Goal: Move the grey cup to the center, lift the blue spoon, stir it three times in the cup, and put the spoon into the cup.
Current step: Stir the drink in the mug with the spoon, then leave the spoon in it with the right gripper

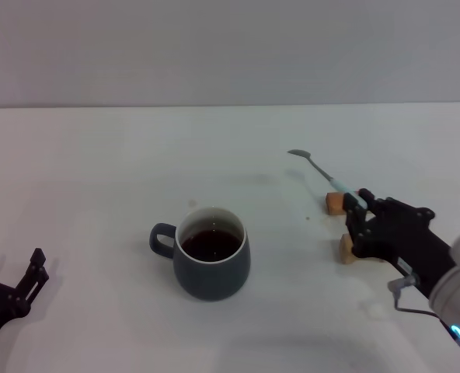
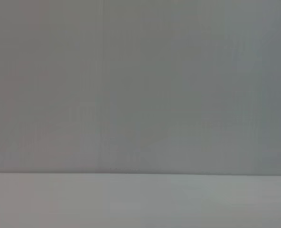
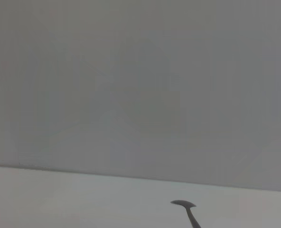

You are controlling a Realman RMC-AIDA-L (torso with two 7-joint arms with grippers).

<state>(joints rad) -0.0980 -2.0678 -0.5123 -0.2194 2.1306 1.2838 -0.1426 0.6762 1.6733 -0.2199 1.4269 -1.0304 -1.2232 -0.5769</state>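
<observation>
While right gripper [image 1: 357, 208] fingers clench blue spoon [image 1: 323, 172], left gripper [image 1: 12, 277] fingers released

cup [image 1: 211, 263] centre, spoon [image 1: 321, 172] right, held above blocks [image 1: 336, 203]

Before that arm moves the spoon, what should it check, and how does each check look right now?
1. Grey cup upright near the table's middle: ok.
2. Blue spoon held above the two wooden blocks, bowl end pointing away from the robot: ok.
3. Right gripper at the spoon's handle end: ok.
4. Firm grip on the handle: ok.
5. Left gripper open, near the table's front left edge, away from the cup: ok.
6. Path from spoon to cup free of objects: ok.
</observation>
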